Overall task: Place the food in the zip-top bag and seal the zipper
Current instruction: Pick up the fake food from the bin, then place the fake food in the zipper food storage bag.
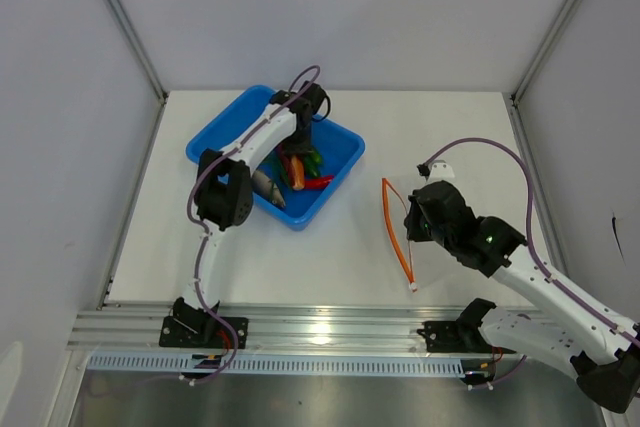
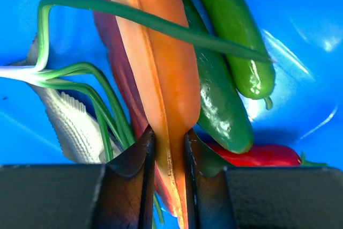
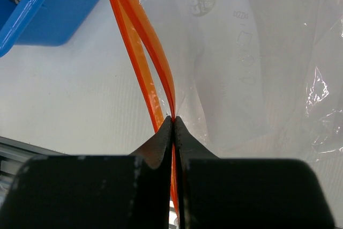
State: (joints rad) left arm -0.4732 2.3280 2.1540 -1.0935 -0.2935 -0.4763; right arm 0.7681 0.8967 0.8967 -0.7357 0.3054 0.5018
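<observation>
Inside the blue tray (image 1: 215, 137) my left gripper (image 2: 169, 138) is shut on the orange and purple-red slice (image 2: 161, 52), one finger pressed on each side of it. Around the slice lie two green pods (image 2: 236, 30), a red chili (image 2: 257, 155), a green onion (image 2: 80, 71) and a grey piece (image 2: 69, 122). Right of the tray, the clear zip-top bag (image 3: 257, 63) hangs from my right gripper. My right gripper (image 3: 173, 119) is shut on one lip of its orange-red zipper (image 3: 144, 30), so the mouth gapes. From above, the zipper (image 1: 398, 232) shows as a thin bowed line.
The tray's near corner (image 3: 48, 14) sits just left of the bag's mouth. White walls close in the table on three sides. An aluminium rail (image 1: 320, 327) carrying both arm bases runs along the near edge.
</observation>
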